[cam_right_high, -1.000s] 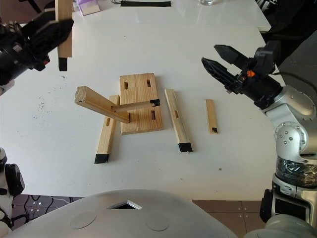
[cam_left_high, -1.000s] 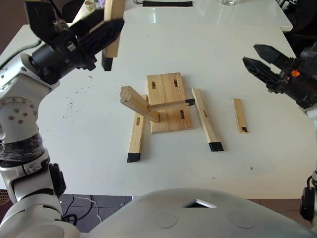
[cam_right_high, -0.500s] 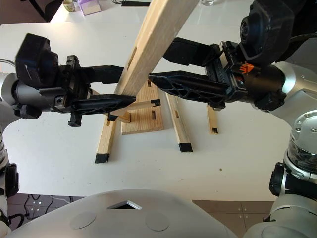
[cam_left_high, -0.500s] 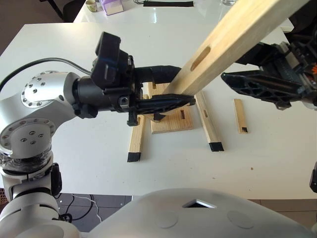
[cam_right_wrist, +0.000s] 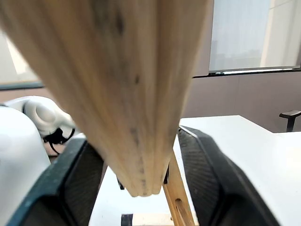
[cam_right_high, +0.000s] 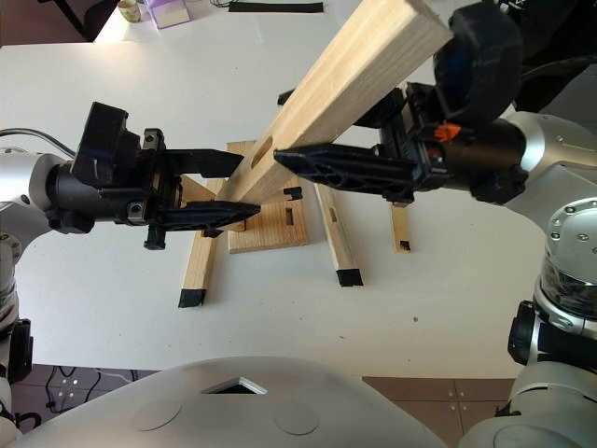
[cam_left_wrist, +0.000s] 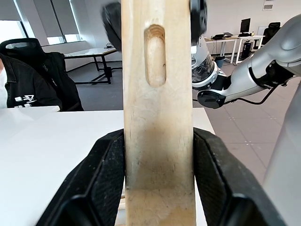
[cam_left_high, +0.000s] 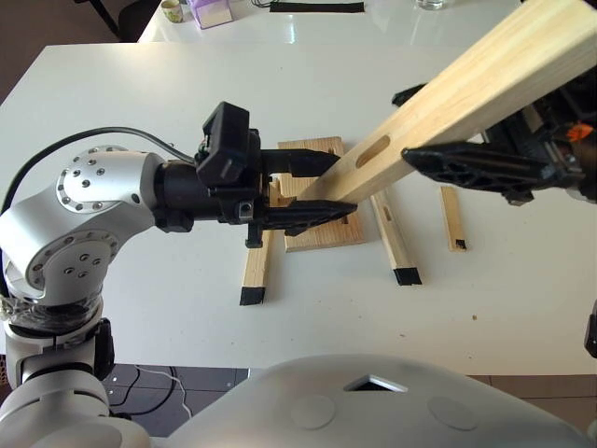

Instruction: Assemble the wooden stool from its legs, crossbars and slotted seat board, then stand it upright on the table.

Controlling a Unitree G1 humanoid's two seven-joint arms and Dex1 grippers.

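A: What lies about on the desk (cam_left_high: 121,103)?

B: The top is white and smooth. Near its middle lies the seat board (cam_left_high: 322,233), a flat rectangle of pale wood with oblong slots cut through it. Just beside its left side lies a loose leg (cam_left_high: 255,266), a square bar whose black-capped end points to the near edge. Off its right side lies a second loose leg (cam_left_high: 394,238), slotted and capped black the same way. Farther toward the right edge, apart from the rest, lies a short crossbar (cam_left_high: 451,217), thin and flat. Past the far edge, on an adjoining white top, are a small cup (cam_left_high: 171,10), a lilac box (cam_left_high: 213,11) and a black strip (cam_left_high: 315,7).

A: What gets in the way?

B: The left gripper (cam_left_high: 345,183) and the held leg (cam_left_high: 466,89) cross above the board and cover much of it. A bit of wood behind the black fingers is too hidden to make out.

A: And the held leg itself?

B: It is pale and grainy, square in section, with one round-ended oblong slot in its face. It hangs slanted in the air, its lower end above the seat board and its upper end high toward the desk's right side.

A: The grippers?

B: The left gripper is clamped on the leg's lower end, below the slot, its black pads (cam_left_wrist: 110,174) pressed flat against both sides. The right gripper (cam_right_high: 278,128) sits higher along the same leg, which runs through it. Whether it grips the wood I cannot tell.
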